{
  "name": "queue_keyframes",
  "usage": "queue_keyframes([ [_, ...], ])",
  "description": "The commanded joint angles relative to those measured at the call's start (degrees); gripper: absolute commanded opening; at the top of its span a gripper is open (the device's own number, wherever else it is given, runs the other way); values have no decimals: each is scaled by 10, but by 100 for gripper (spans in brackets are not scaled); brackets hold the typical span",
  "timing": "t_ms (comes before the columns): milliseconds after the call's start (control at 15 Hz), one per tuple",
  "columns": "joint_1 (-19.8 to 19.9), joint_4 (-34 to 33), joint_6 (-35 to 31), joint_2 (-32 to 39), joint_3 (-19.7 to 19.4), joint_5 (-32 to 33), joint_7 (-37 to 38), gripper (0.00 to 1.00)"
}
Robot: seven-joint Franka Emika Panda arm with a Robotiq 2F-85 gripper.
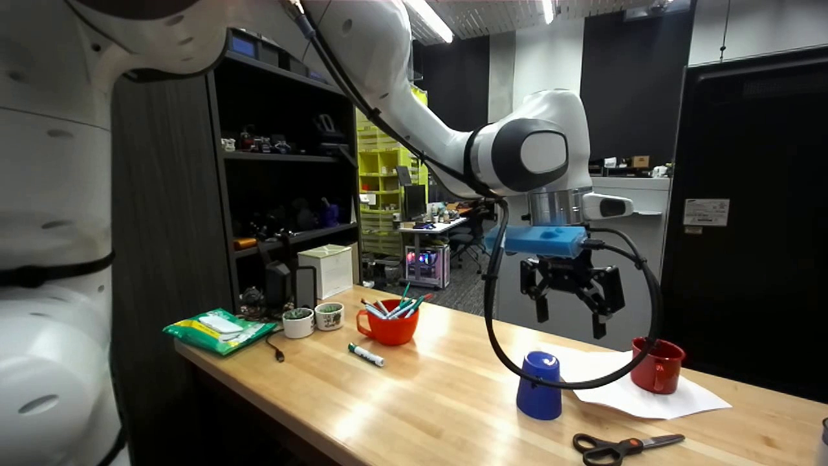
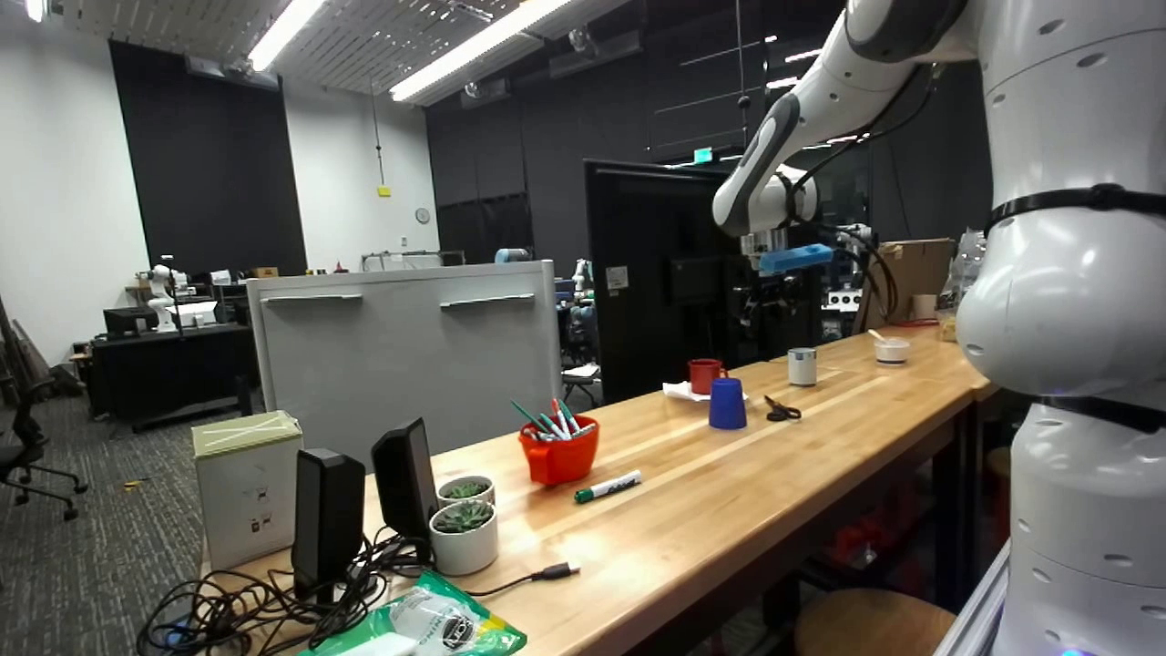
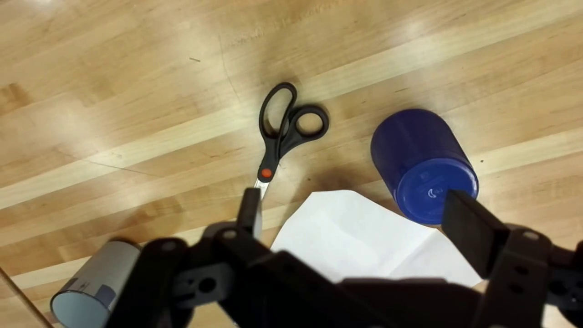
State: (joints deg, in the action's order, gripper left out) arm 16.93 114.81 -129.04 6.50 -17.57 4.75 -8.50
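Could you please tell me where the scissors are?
In the wrist view, the scissors lie near upper centre, left of the upturned blue cup.

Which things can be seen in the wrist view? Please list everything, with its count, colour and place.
Striped wooden tabletop: one, light brown, filling the background.
Loop-handled metal scissors: one, black and silver, near the picture's centre.
Tapered round cup: one, blue, upside down, right of the scissors.
Flat paper sheet: one, white, lower middle, partly hidden.
Cylindrical container: one, white and bluish grey, lower left, partly hidden.
Two-finger robot gripper: one, black, open, across the bottom, in front of the paper.
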Motion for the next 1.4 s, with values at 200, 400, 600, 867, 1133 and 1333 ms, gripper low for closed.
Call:
queue_keyframes([
  [200, 3, -4, 3, 1, 4, 0, 0, 100],
  [400, 9, -16, 7, 22, 1, -10, 1, 100],
  [600, 21, -32, 9, 53, -2, -24, 1, 100],
  [867, 40, -62, 10, 99, -1, -45, 7, 100],
  [1133, 53, -87, 6, 137, 1, -67, 29, 100],
  [1333, 61, -104, -3, 161, 5, -84, 33, 100],
])
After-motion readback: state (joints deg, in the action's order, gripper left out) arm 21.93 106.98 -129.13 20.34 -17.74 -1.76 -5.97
